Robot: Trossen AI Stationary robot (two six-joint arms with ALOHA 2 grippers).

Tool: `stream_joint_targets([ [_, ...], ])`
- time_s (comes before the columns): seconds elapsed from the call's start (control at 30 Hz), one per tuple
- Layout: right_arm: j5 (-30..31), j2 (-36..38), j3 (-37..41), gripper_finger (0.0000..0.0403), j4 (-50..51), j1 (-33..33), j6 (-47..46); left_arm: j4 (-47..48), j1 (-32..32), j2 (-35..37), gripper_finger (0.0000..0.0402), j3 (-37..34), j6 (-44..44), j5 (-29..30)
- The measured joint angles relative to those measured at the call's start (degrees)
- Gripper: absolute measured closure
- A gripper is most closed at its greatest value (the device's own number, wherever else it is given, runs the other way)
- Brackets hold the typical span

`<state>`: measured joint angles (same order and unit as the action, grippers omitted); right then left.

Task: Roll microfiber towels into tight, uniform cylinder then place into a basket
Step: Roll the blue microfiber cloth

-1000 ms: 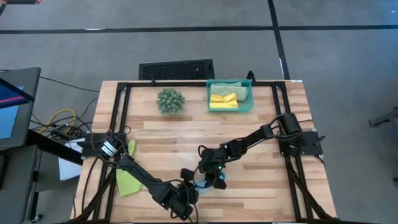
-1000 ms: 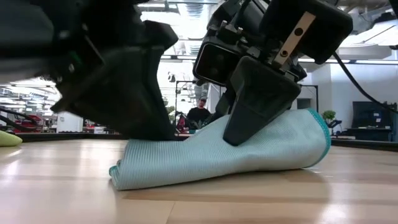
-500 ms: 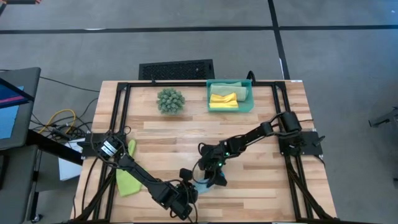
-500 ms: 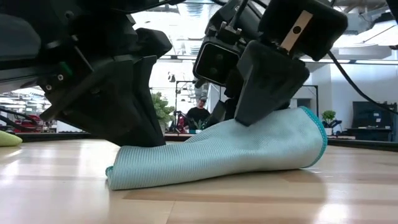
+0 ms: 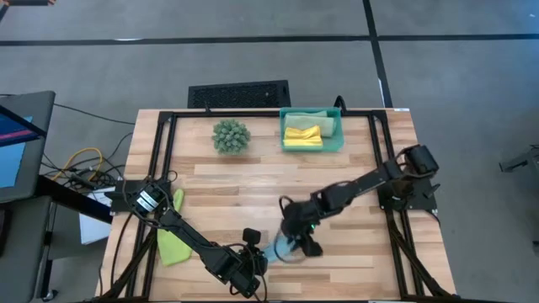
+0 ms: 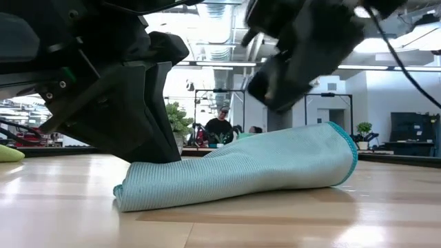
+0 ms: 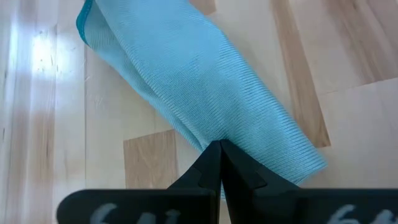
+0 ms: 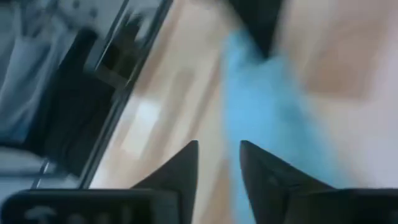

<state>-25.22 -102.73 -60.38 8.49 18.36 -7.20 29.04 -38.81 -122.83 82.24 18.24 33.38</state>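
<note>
I have the light blue microfiber towel [image 6: 241, 165], loosely rolled into a tube, lying on the wooden table [image 5: 253, 181] near its front edge. My left gripper [image 7: 220, 144] is clenched with its fingertips against one end of the roll. My right gripper [image 8: 217, 155] hangs just above the other end, fingers parted, grasping nothing. The teal plastic basket [image 5: 335, 139], well apart at the far edge, holds a yellow towel [image 5: 303, 135].

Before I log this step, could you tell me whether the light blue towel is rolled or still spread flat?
Rolled, loosely: the light blue towel lies on the table as a tapered tube, one end flaring open, not a tight, even cylinder.
</note>
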Motion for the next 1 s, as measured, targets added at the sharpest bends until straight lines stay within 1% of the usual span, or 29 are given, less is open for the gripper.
stream_joint_targets([
  [0.07, 0.11, -0.23, 0.03, 0.0301, -0.03, 1.56, 0.06, 0.0, 0.0, 0.0, 0.0402, 0.0, 0.02, -0.03],
  [0.2, 4.3, -1.46, 0.03, 0.0351, -0.01, 1.56, -0.41, 0.0, -0.08, 0.0, 0.0401, 0.0, 0.02, -0.06],
  [0.27, 4.53, -2.86, -0.2, 0.037, -1.68, 0.55, -1.49, 0.01, -0.21, 0.0, 0.0402, -0.02, 0.02, -0.05],
  [0.33, 4.44, -4.11, 0.0, 0.0386, -1.2, -0.55, -3.07, 0.08, -0.44, 0.0, 0.0402, -0.02, 0.02, -0.06],
  [0.4, 4.24, -5.98, -0.08, 0.0395, -1.87, -1.62, -3.9, 0.62, -0.66, 0.0, 0.0402, 0.06, 0.02, -0.04],
  [0.5, 3.0, -8.69, -0.21, 0.0392, -2.91, -2.74, -4.87, 2.74, -0.94, -0.02, 0.0401, 0.9, 0.09, -0.12],
  [0.7, -0.15, -11.53, -0.39, 0.0359, -6.54, -3.22, -6.32, 10.86, -1.85, -0.13, 0.0401, 5.21, 2.24, 0.32],
  [0.83, -0.54, -11.59, -0.3, 0.0353, -7.05, -3.22, -6.34, 9.3, -2.19, -0.13, 0.0401, 6.56, 1.84, 2.68],
  [1.0, -0.45, -11.13, -0.24, 0.0352, -7.12, -3.18, -6.36, 8.21, -1.77, -0.13, 0.0401, 5.73, 2.17, 1.62],
])
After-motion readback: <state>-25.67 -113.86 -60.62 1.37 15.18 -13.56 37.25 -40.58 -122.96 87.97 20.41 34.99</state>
